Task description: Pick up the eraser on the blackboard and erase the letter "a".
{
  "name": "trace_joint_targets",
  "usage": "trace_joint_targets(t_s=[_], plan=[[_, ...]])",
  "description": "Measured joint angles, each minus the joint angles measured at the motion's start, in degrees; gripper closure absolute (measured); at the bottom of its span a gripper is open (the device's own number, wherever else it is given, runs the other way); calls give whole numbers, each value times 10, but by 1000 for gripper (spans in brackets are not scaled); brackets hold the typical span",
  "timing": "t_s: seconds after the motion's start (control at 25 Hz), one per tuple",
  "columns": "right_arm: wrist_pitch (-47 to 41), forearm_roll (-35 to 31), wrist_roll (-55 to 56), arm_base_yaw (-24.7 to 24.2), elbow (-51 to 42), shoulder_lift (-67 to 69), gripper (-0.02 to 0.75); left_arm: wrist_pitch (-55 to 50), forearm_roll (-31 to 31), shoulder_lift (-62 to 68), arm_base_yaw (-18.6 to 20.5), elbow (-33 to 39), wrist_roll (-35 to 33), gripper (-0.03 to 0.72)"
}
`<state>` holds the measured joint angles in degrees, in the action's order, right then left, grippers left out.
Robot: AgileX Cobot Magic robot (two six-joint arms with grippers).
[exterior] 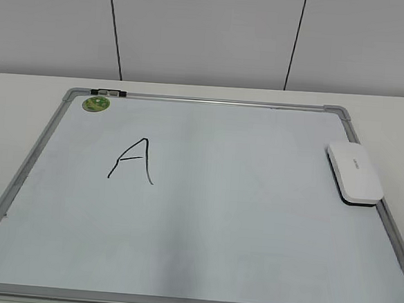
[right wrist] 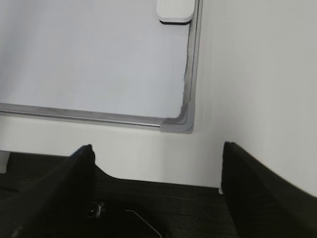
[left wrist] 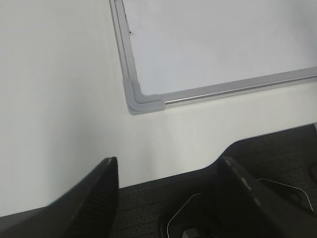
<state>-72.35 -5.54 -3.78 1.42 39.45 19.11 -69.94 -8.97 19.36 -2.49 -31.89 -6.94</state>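
Note:
The white eraser lies flat on the blackboard, against its right frame; its near end also shows at the top of the right wrist view. No small letter "a" shows in any view. My left gripper hangs open and empty over the table's front edge, short of the blackboard's near left corner. My right gripper is open and empty too, short of the blackboard's near right corner. Neither gripper appears in the exterior view.
A large black capital "A" is drawn on the board's left half. A round green magnet sits at the far left corner, beside a small black and silver piece on the frame. White table surrounds the board.

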Motion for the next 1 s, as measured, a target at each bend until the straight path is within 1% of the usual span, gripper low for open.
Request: trace_joint_targets(t_s=[0.2, 0.32, 0.52, 1.0], plan=[[12, 29, -1, 0, -68, -45, 150, 14, 0, 0, 0, 3, 0, 229], [24, 31, -1, 0, -93, -51, 150, 35, 0, 0, 0, 9, 1, 229], [62, 33, -1, 0, -112, -52, 150, 66, 0, 0, 0, 24, 1, 229], [71, 30, -1, 0, -115, -52, 150, 72, 9, 0, 0, 25, 1, 229]])
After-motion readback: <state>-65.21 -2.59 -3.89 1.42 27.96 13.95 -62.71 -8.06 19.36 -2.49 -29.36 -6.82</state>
